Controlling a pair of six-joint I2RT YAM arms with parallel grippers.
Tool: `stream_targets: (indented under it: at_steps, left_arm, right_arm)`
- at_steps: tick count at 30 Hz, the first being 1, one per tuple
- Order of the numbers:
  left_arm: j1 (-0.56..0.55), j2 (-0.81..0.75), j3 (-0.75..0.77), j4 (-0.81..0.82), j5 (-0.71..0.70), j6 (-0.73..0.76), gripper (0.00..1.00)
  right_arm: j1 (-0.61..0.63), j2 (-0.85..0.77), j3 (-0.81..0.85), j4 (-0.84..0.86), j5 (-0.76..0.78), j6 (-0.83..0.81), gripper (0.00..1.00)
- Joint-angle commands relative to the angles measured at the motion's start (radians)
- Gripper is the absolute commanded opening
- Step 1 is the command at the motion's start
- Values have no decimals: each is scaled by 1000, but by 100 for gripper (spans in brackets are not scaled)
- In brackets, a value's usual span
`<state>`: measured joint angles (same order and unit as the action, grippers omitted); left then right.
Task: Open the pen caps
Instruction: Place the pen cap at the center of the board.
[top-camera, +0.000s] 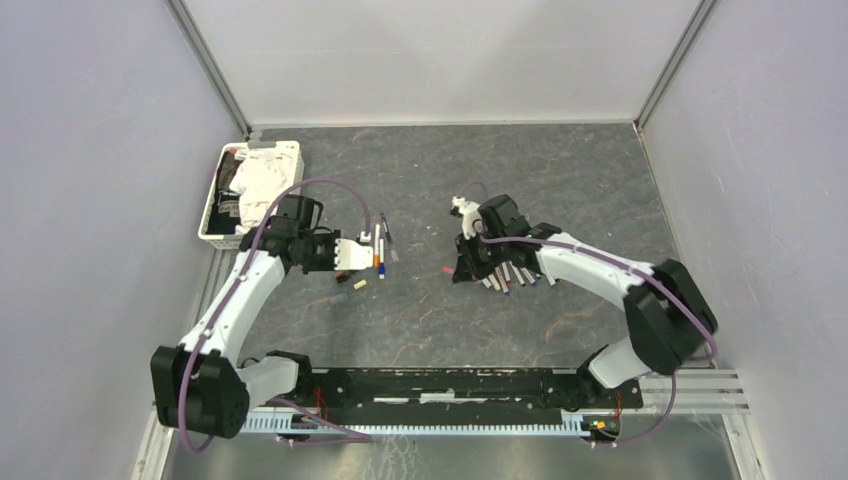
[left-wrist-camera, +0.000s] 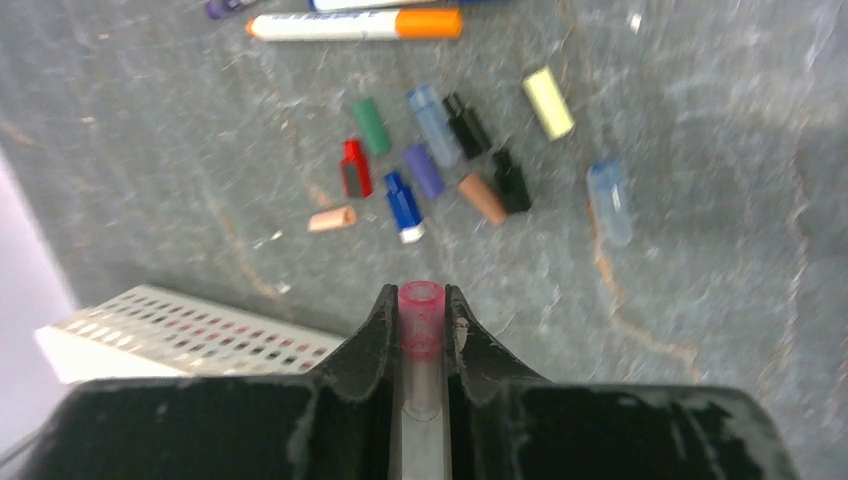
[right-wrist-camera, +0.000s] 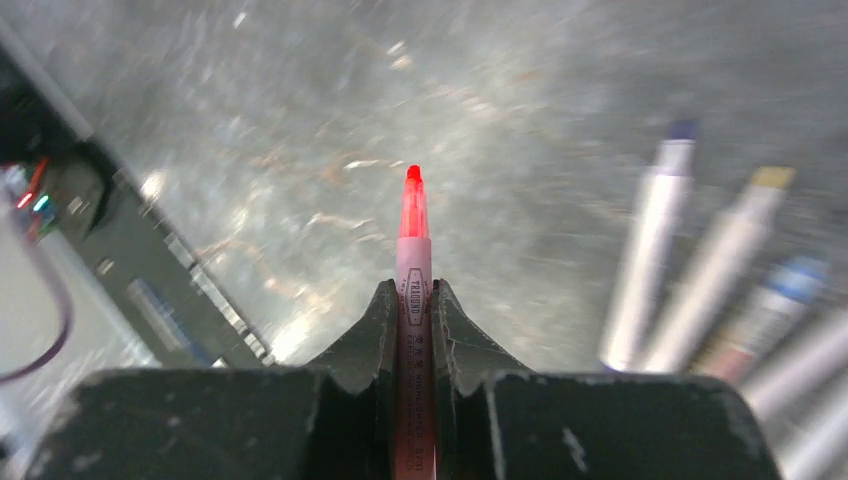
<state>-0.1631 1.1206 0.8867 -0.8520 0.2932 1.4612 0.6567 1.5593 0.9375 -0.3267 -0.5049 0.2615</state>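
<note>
Pink translucent plastic, a pen cap (left-wrist-camera: 421, 312), sits pinched between the narrowed jaws of the left gripper (left-wrist-camera: 421, 298), its open end facing outward; beyond it on the grey table (left-wrist-camera: 700, 280) the loose caps (left-wrist-camera: 434, 125) lie scattered close together, green, blue, black, yellow, red, purple and brown; an orange-capped pen (left-wrist-camera: 355, 24) lies past them; the right gripper (right-wrist-camera: 413, 292) is clamped on a pink pen (right-wrist-camera: 413, 225) whose red tip stands bare, near several uncapped pens (right-wrist-camera: 645, 260); a white tray (top-camera: 292, 150) sits at the far left
</note>
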Motion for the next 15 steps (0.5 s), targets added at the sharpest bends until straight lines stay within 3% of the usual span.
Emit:
stream_targets:
  at_steps: [1,4,15]
  left_arm:
    - [1,87,-39,90,131,-225,2]
    - [0,136,-89,164,139,-283,4]
    - [-1,209,-183,295,135,-362,32]
  right_arm:
    - [-22,-193,-62,87,477,2,0]
    - [-39,-276,-154,169,610,40,0]
    - [-64,-299,-323,317,909,75,0]
